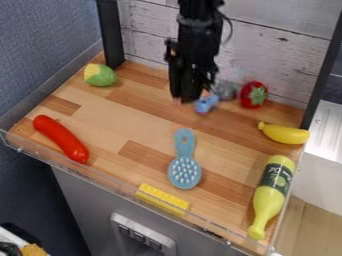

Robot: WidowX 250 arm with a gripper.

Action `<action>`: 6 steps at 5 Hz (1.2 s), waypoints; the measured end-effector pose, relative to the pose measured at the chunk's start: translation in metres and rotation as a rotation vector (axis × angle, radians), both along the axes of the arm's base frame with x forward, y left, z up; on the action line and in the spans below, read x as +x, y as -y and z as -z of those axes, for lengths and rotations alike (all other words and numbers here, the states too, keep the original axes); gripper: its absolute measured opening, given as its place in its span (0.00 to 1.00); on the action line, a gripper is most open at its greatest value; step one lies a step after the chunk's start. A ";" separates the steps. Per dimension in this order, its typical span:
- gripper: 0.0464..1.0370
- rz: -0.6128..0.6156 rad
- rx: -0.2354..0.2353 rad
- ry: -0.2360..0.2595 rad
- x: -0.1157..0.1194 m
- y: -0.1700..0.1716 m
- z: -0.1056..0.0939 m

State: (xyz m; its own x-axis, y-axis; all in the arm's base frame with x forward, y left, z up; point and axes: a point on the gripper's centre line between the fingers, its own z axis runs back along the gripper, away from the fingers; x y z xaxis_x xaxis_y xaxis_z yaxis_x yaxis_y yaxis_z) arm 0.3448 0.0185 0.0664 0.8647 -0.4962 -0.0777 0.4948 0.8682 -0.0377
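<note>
Wooden counter (137,112), claw (188,99) beside blurred blue toy (207,103), indistinct grey shape (228,90)

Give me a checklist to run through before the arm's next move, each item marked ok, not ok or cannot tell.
1. Gripper over the wooden top: ok.
2. Gripper well away from the small blue toy: not ok, they are close together.
3. Nothing held in the gripper: cannot tell.
4. Light-blue brush away from the gripper: ok.
5. Bottle standing upright: not ok, it lies on its side.
6. Red sausage-shaped toy away from the gripper: ok.
</note>
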 end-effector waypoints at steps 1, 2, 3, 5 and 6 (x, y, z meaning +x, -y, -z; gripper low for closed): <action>0.76 0.235 -0.010 -0.001 0.028 -0.027 -0.001; 0.95 0.464 -0.017 0.004 0.041 -0.052 -0.002; 0.96 0.623 -0.024 -0.001 0.047 -0.081 0.001; 0.96 0.517 -0.019 0.004 0.038 -0.139 -0.001; 0.96 0.365 -0.011 0.009 0.033 -0.151 -0.001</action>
State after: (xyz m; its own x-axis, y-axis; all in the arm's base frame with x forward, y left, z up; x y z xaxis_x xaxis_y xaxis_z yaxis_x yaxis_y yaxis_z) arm 0.3773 0.1696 0.0671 0.6314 -0.7729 -0.0633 0.7722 0.6341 -0.0403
